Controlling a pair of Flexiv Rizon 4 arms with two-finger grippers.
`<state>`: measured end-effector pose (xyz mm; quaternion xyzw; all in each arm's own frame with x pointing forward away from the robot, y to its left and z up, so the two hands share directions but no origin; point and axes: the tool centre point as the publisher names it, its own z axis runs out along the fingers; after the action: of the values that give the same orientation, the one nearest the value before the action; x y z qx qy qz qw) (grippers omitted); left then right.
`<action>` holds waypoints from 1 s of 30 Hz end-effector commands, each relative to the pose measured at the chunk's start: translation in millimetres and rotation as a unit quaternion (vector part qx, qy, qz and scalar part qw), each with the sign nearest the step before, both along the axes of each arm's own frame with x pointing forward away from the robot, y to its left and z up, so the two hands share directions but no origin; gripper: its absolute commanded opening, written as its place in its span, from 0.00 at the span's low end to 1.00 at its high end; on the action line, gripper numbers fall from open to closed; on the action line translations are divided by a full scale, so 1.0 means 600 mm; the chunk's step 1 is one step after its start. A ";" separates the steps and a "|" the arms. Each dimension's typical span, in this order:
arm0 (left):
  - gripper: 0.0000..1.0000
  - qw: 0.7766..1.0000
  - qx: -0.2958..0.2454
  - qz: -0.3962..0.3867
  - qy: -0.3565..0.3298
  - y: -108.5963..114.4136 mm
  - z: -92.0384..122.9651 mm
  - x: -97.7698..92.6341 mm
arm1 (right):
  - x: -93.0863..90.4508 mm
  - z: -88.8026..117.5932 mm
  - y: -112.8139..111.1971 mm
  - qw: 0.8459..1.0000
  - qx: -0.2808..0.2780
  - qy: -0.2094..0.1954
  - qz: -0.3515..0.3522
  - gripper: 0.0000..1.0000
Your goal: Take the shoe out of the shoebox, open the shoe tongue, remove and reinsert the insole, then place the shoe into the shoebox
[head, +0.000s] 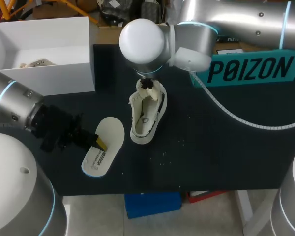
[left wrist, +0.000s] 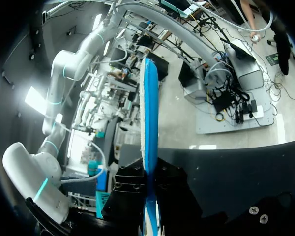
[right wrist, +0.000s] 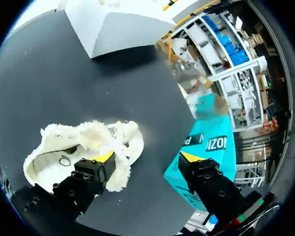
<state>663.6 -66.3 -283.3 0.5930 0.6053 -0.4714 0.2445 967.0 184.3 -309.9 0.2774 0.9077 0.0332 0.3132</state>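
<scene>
A cream shoe (head: 146, 117) with a fleecy lining lies on the black table, its tongue folded open. My right gripper (head: 147, 84) hangs over its toe end. In the right wrist view this gripper (right wrist: 147, 157) is open, one finger resting on the fleece collar of the shoe (right wrist: 64, 150), the other out over bare table. The white insole (head: 104, 146) with a blue rim lies left of the shoe. My left gripper (head: 99, 143) is shut on its side. In the left wrist view the insole (left wrist: 148, 118) runs edge-on between the fingers of the left gripper (left wrist: 150, 194).
The white shoebox (head: 64, 78) stands open at the back left, with paper inside; it also shows ahead of the shoe as shoebox (right wrist: 113, 27). A teal lid (head: 250, 69) stands at the back right, close beside my right gripper as lid (right wrist: 211, 147). A white cable (head: 236, 115) trails across the table's right.
</scene>
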 end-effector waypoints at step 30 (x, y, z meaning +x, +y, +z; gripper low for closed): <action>0.00 1.000 0.002 0.000 -0.001 0.000 0.001 -0.001 | -0.245 0.168 -0.081 0.968 0.244 0.013 -0.054 1.00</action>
<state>663.6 -66.2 -283.3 0.5930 0.6053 -0.4714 0.2445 837.0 148.6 -218.5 0.4072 0.8648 0.2019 0.2135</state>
